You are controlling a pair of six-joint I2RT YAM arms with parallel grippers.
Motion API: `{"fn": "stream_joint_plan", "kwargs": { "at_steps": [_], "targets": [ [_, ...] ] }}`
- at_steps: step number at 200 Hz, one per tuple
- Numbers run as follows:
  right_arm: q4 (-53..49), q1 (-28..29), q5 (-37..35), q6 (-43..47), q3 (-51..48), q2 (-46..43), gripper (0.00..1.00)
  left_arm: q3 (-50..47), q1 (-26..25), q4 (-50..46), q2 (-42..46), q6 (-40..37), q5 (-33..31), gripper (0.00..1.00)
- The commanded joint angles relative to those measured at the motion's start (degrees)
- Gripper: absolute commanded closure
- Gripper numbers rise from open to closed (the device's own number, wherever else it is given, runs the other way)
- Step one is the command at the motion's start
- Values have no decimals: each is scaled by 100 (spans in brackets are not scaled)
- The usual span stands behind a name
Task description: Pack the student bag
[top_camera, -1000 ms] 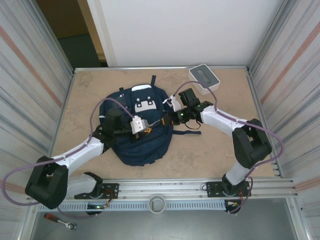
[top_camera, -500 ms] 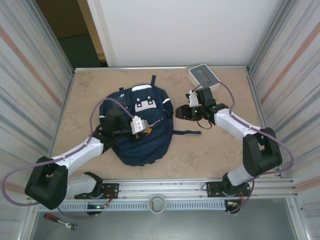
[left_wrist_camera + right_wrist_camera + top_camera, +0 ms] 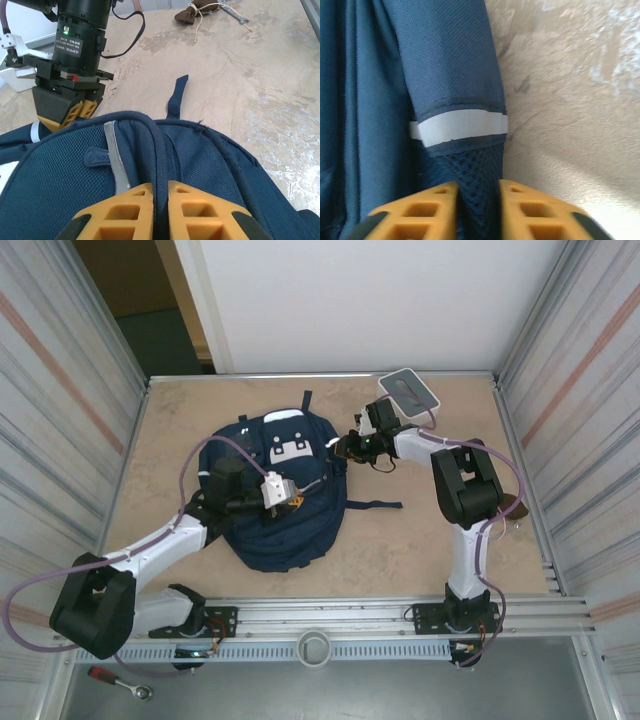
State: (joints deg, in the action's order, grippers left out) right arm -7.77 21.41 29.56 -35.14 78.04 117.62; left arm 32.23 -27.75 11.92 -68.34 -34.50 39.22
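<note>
Pinching seam: left gripper [image 3: 160,192], shut on student bag [image 3: 288,535]
Mesh side: right gripper [image 3: 477,192], closing
Risk: fabric may slip if tugged

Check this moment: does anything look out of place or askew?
A ratchet wrench lies loose on the metal ledge at the near left, off the table. The white box at the far edge sits skewed to the table's edges. The student bag looks intact.

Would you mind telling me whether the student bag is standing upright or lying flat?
Lying flat: the student bag spreads across the table, white-patched front facing the overhead camera.
</note>
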Motion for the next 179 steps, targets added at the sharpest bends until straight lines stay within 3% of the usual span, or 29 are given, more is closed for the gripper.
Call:
{"fn": "stream_joint_plan", "kwargs": {
  "at_steps": [1, 14, 62, 97, 121, 152, 179],
  "targets": [
    [159, -62, 95, -109, -255, -342, 94, 64, -39, 287, 70, 108, 104, 87],
    [188, -188, -41, -91, -601, -731, 100, 106, -38, 311, -23, 176, 47, 84],
    [3, -333, -758, 150, -1789, -1948, 100, 223, -72, 315, -329, 253, -179, 70],
    [-657, -334, -1321, 565, -1811, -2242, 73, 186, -86, 421, -156, 512, -106, 52],
    [-1043, -310, -1970, 869, -1851, -2895, 59, -36, -73, 736, 236, 892, -428, 37],
    [-1340, -146, -3137, 1274, -2033, -4011, 44, -317, 77, 1058, 942, 1631, -1528, 27],
    [-1161, 143, -4394, 1644, -2475, -5125, 19, -390, 273, 925, 1456, 2236, -2928, 18]
  ]
}}
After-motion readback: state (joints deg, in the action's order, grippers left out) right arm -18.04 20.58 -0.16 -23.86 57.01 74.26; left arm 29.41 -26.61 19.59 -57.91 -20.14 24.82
